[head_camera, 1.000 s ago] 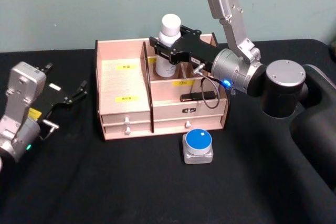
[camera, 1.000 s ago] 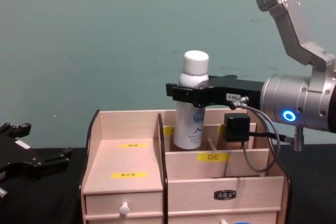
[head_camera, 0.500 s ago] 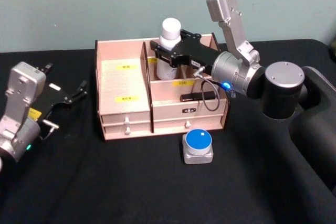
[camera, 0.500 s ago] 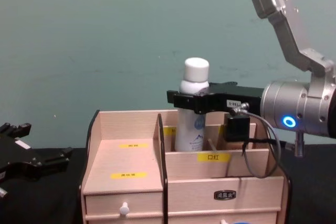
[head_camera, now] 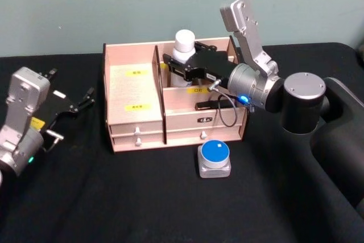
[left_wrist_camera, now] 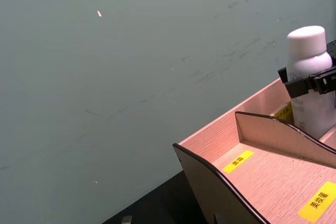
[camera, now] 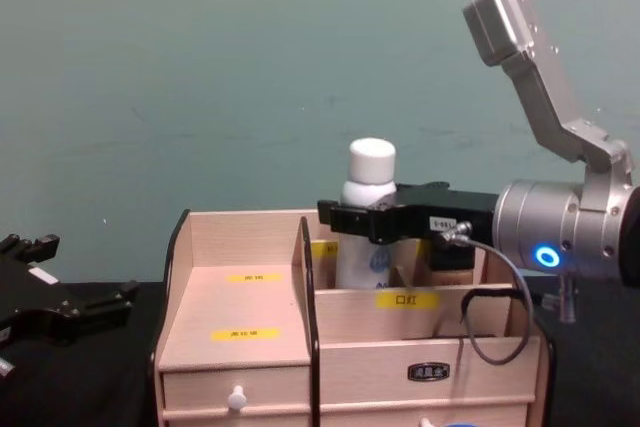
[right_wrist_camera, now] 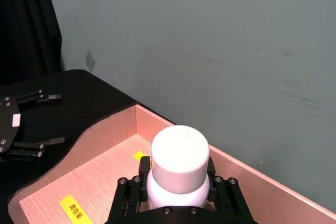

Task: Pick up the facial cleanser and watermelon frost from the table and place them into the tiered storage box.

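Facial cleanser (head_camera: 184, 44) — upright, in right gripper (head_camera: 183, 64)

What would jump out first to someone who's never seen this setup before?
The right hand gripping a tall white cylindrical plastic bottle, upright in a rear compartment of the light wooden tiered storage box. Next, the squat clear jar with a round blue lid on the black table just in front of the box, while the left hand is open off to the left.

From here I see a black worktop (head_camera: 142, 197) and, behind it, a plain grey-green wall (head_camera: 85, 4), faintly scuffed.
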